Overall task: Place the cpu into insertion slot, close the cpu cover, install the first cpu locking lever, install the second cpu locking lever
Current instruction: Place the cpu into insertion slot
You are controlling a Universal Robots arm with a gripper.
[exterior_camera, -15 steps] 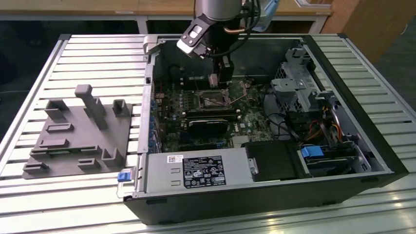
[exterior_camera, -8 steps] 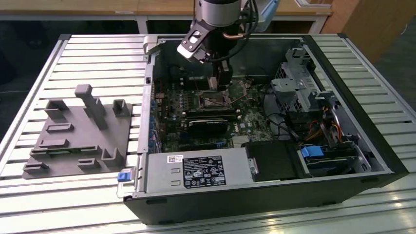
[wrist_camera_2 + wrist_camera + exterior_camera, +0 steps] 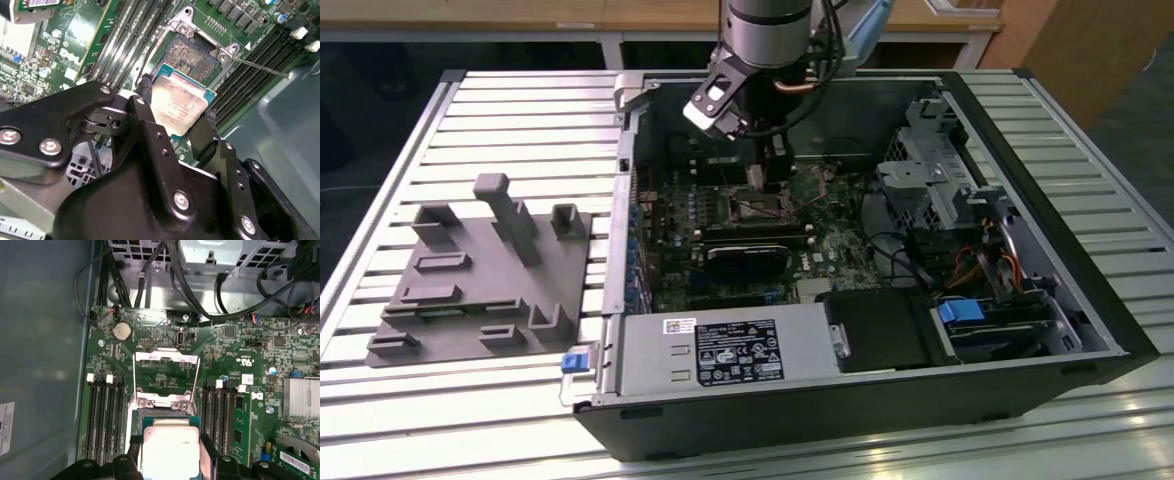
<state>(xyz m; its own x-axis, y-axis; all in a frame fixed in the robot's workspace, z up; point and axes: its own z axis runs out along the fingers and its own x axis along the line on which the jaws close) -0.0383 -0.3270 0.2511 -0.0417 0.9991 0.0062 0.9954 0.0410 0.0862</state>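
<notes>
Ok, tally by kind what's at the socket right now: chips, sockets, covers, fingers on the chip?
Silvery-grey square cpu: 1
Dark-rimmed square insertion slot: 1
Thin square metal-frame cpu cover, raised: 1
Black fingers gripping the cpu: 2
Total: 5

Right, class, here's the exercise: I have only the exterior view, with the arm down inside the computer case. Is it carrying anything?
Observer: Yes. In the second wrist view, the fingers grip the cpu by two opposite edges.
Operator: Is it seated?
Observer: No. The insertion slot lies bare, and the cpu is held short of it.
Operator: And the cover?
Observer: In the first wrist view, the cpu cover is swung open.
</notes>
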